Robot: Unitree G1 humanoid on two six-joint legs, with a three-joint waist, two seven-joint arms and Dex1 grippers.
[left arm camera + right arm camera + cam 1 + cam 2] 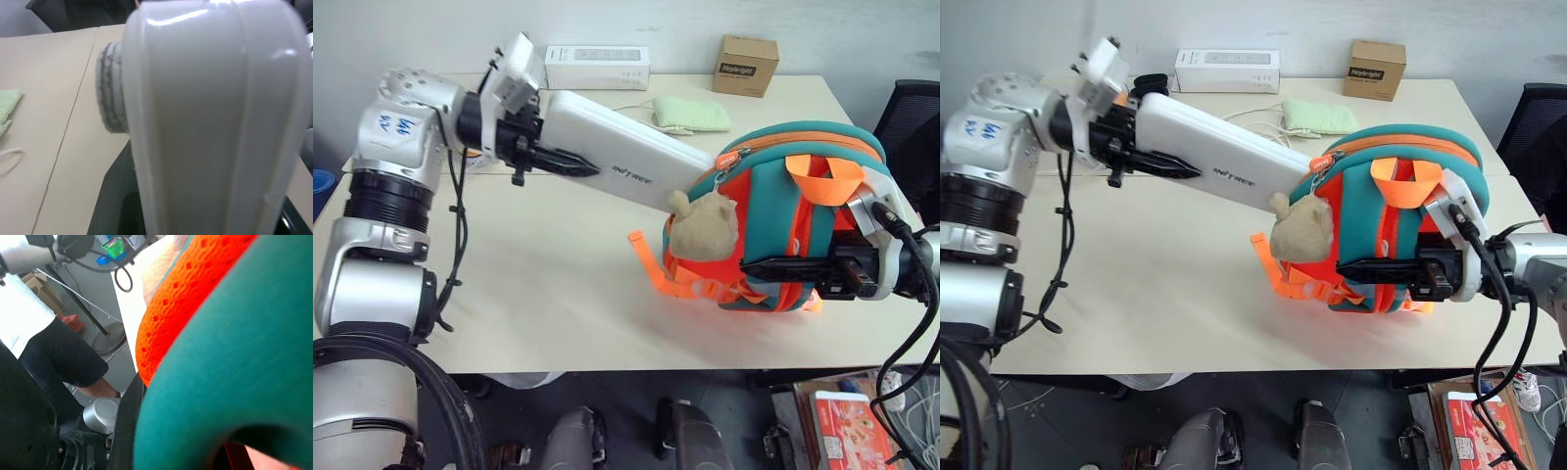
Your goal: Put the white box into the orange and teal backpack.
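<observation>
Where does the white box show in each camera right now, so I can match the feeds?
Left eye view: white box slants from upper left toward centre, far end at the backpack opening.
Right eye view: same slant, slightly further left.
Left wrist view: close up, down the picture's middle and right.
Right wrist view: cannot tell; backpack fabric fills most of it.
Shared landmark: the tan plush toy under the box's far end.

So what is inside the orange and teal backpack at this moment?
The far end of the white box enters the backpack through its open top zipper; the left hand holds the other end. How deep the box reaches, and any other contents, are covered by the fabric.
</observation>
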